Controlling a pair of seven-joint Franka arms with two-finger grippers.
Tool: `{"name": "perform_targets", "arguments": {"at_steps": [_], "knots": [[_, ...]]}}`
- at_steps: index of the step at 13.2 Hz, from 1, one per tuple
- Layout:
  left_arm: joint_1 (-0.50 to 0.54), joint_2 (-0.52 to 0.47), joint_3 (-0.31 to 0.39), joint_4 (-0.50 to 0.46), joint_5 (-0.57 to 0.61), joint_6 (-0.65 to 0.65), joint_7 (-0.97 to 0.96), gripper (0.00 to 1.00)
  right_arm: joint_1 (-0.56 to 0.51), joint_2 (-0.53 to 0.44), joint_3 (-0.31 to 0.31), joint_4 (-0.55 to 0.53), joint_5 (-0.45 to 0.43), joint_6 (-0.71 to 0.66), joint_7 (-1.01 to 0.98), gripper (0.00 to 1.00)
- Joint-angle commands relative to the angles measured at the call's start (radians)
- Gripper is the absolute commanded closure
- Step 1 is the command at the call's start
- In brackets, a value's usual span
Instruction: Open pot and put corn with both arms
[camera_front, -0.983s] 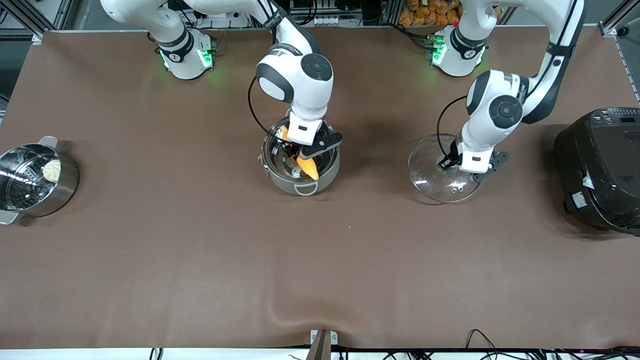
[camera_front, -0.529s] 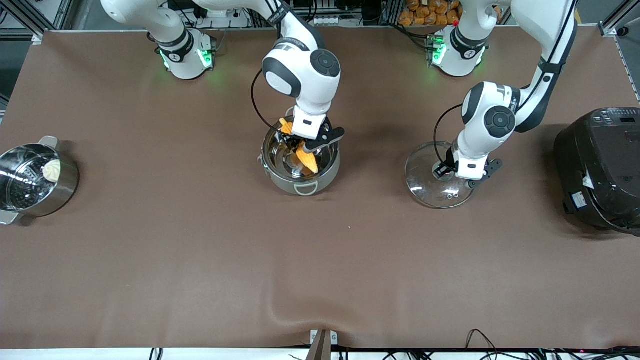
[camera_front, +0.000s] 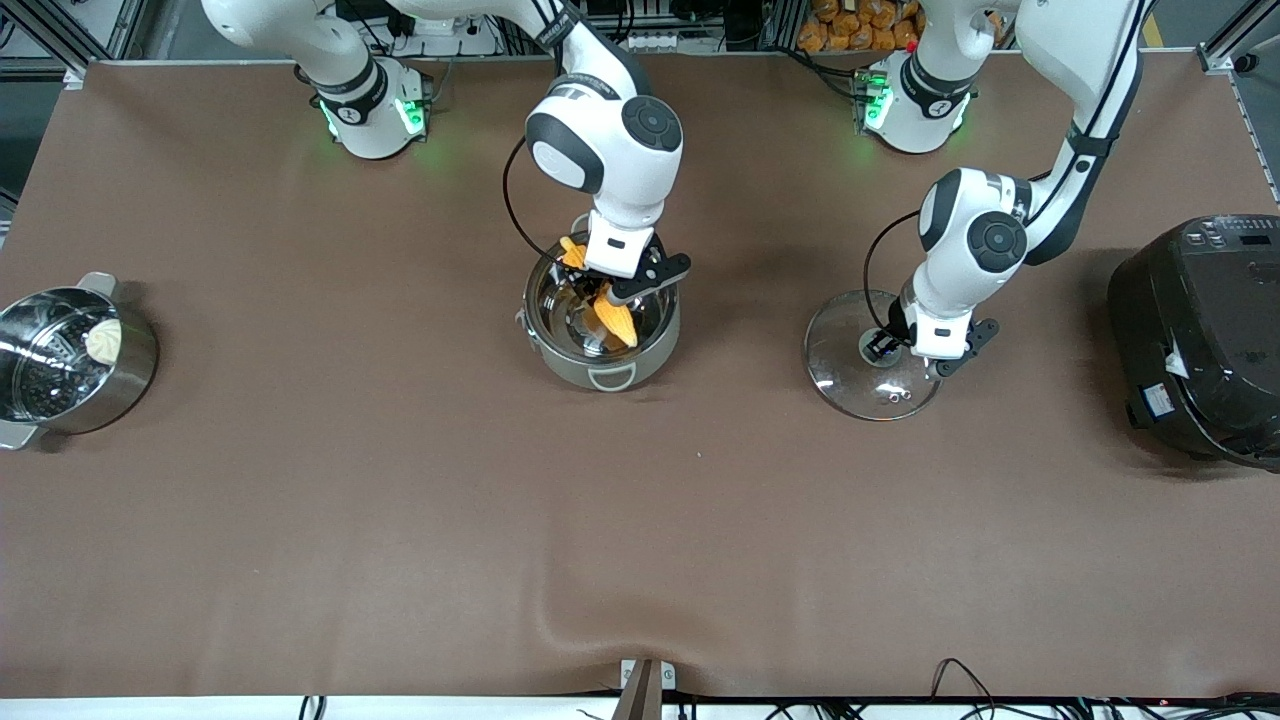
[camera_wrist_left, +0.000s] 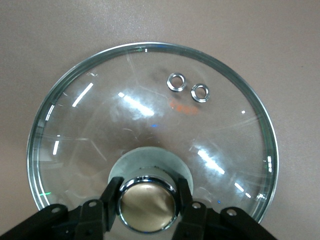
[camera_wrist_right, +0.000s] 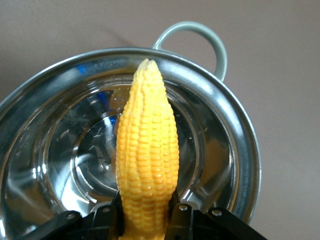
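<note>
The corn (camera_wrist_right: 146, 150) is gripped between the right gripper (camera_front: 604, 296) fingers (camera_wrist_right: 176, 212) and held tilted over the open pot (camera_front: 601, 378). The lid (camera_wrist_left: 100, 125) lies on the desk (camera_front: 400, 500), its knob (camera_wrist_left: 147, 203) clamped by the left gripper (camera_front: 886, 344) fingers (camera_wrist_left: 109, 200).

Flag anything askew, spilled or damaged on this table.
Nothing stands out. The lid is off the pot, held by its knob in the left claw; the right claw holds the corn over the open pot.
</note>
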Motion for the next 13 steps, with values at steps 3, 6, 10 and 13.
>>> {"name": "perform_targets", "arguments": {"at_steps": [3,6,10,13], "knots": [[0.006,-0.042,-0.021,0.008,-0.035,0.02,0.017,0.0,0.019,0.008,-0.005,0.017,-0.067,-0.01,0.024,0.89],[0.003,-0.125,-0.034,0.054,-0.03,-0.036,0.035,0.0,0.028,0.011,-0.005,0.017,-0.067,-0.012,0.024,0.48],[0.009,-0.171,-0.037,0.309,-0.024,-0.404,0.103,0.0,0.032,0.008,-0.005,0.018,-0.065,-0.018,0.026,0.0],[0.016,-0.174,-0.032,0.53,-0.021,-0.723,0.228,0.0,0.018,-0.001,-0.008,0.052,-0.053,-0.042,0.021,0.0]]}}
